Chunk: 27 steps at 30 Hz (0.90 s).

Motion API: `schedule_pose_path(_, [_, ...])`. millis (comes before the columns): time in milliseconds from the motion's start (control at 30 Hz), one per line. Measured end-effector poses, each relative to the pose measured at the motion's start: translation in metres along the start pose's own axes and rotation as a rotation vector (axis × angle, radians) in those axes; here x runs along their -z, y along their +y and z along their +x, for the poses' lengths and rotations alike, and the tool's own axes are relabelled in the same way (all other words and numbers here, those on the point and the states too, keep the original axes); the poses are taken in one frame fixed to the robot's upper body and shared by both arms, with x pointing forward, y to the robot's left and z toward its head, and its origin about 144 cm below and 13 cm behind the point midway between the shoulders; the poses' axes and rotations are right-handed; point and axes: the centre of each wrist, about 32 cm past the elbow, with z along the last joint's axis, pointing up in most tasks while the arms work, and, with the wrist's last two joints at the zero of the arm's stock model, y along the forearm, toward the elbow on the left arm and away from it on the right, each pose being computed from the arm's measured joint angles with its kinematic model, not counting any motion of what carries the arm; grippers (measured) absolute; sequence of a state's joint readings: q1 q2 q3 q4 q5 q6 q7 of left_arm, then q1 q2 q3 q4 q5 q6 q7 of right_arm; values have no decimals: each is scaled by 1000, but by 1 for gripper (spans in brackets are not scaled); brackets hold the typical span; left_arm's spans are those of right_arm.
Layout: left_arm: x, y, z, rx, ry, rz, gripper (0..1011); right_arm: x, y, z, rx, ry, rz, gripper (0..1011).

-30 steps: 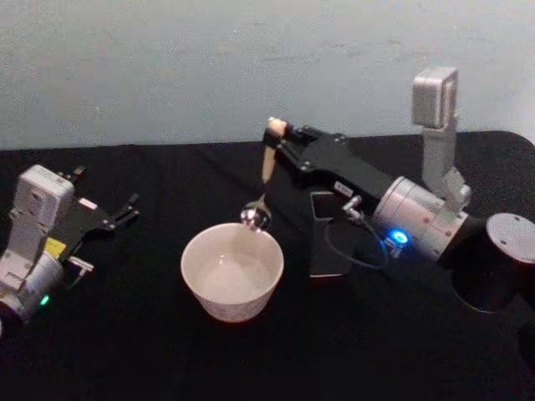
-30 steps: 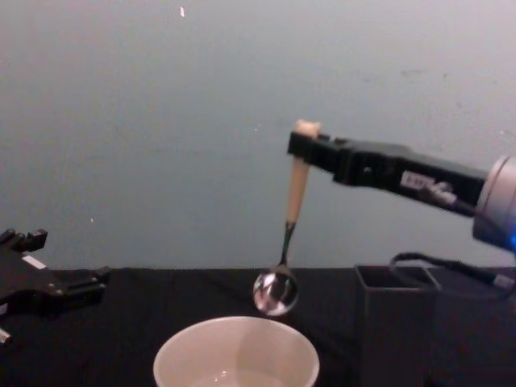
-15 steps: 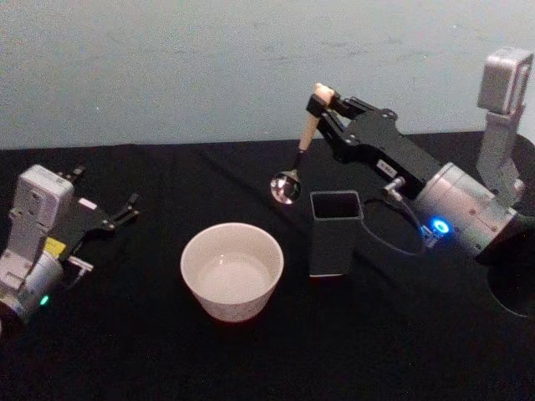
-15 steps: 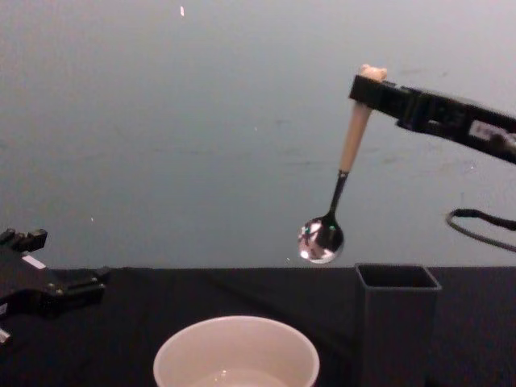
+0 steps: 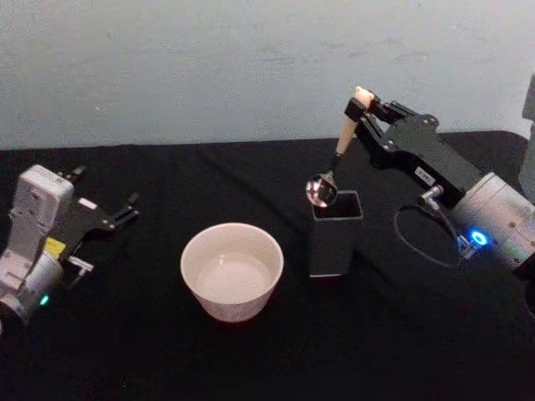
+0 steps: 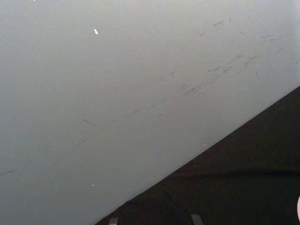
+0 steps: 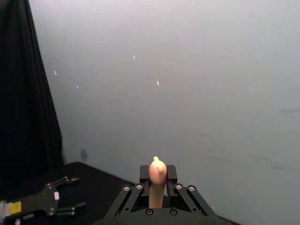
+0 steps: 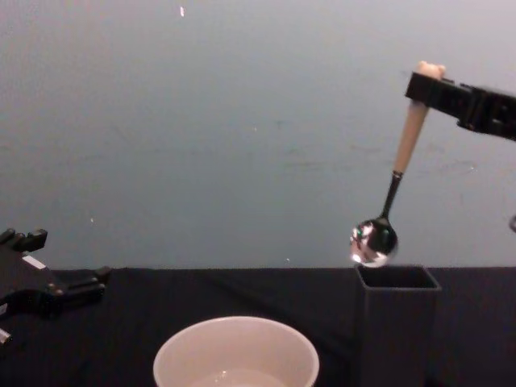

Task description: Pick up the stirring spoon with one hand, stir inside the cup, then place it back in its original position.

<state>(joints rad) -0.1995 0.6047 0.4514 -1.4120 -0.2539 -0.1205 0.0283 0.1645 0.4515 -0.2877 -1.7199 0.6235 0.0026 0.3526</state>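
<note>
stirring spoon is pinched at its beige handle by right gripper | shiny bowl just above square holder rim | left gripper parked, fingers spread

Dim, even light leaves the black table shadowless; the stirring spoon glints at its bowl.

right gripper: carried rightward, away from the cup, now above the holder
stirring spoon: shifted from the cup's far rim to just over the holder's mouth
</note>
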Motion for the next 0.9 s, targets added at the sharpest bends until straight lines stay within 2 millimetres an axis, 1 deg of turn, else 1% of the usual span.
schedule_pose_path(300, [0, 0, 0, 0, 0, 0, 1001, 6, -4, 2, 20, -13, -32, 214])
schedule_pose_path(900, [0, 0, 0, 0, 0, 0, 1001, 34, -7, 7, 48, 21, -132, 214])
